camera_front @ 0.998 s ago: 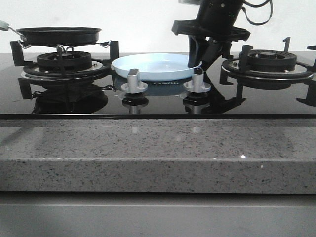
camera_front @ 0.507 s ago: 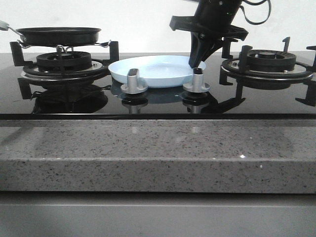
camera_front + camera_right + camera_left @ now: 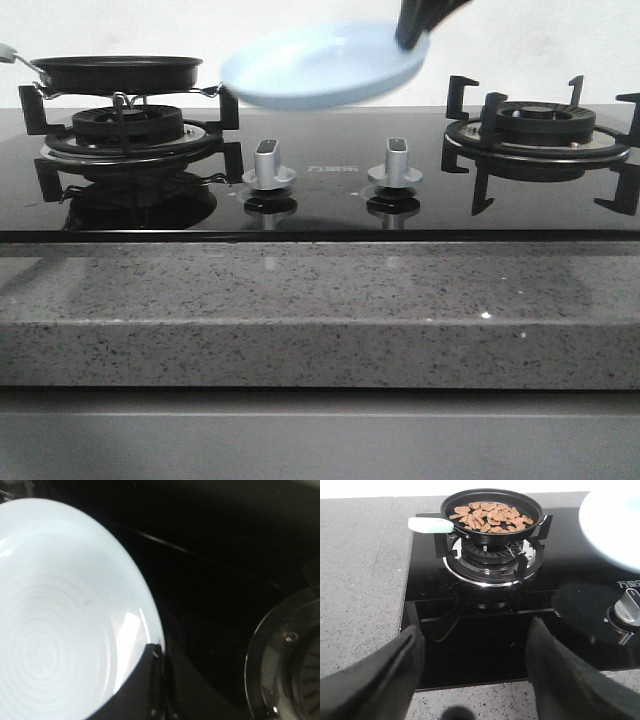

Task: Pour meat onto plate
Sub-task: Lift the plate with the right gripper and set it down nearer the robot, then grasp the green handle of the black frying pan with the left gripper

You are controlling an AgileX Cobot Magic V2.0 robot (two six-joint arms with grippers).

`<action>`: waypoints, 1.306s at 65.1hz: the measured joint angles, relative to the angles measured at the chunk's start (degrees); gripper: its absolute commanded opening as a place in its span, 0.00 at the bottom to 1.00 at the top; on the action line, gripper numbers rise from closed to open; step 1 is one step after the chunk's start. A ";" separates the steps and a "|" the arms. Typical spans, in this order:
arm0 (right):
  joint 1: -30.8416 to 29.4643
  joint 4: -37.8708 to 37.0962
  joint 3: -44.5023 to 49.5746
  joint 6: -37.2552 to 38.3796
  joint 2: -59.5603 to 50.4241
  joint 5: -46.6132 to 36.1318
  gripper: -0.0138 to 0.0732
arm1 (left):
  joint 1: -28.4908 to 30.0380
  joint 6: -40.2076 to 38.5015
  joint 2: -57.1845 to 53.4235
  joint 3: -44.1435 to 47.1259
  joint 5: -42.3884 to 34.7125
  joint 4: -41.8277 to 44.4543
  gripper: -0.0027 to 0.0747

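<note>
The pale light-blue plate hangs in the air above the middle of the hob, tilted. My right gripper is shut on its right rim; the wrist view shows the plate with a finger over the rim. The meat, small brown chips, lies in the black frying pan on the left burner; the pan also shows in the front view. My left gripper is open and empty, over the hob's front edge, short of the pan. An edge of the plate shows there too.
Two silver knobs stand on the black glass hob. The right burner grate carries nothing. The pan has a pale green handle. A grey speckled counter edge runs across the front.
My right gripper has lifted the plate off the hob, almost straight up, so it now hangs at pan height. The pan has not moved.
</note>
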 measured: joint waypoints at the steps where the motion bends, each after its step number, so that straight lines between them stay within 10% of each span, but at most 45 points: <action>1: 0.00 0.11 0.49 0.00 -0.74 -0.15 0.08 | 0.00 0.00 0.00 0.00 0.00 0.00 0.60; 42: 1.38 10.34 47.10 -5.99 -26.14 -20.80 0.08 | 0.00 0.00 0.00 0.00 0.00 0.00 0.60; 85: 1.38 11.73 52.63 -6.35 -24.27 -27.07 0.08 | 0.00 0.03 0.00 0.00 0.00 0.00 0.60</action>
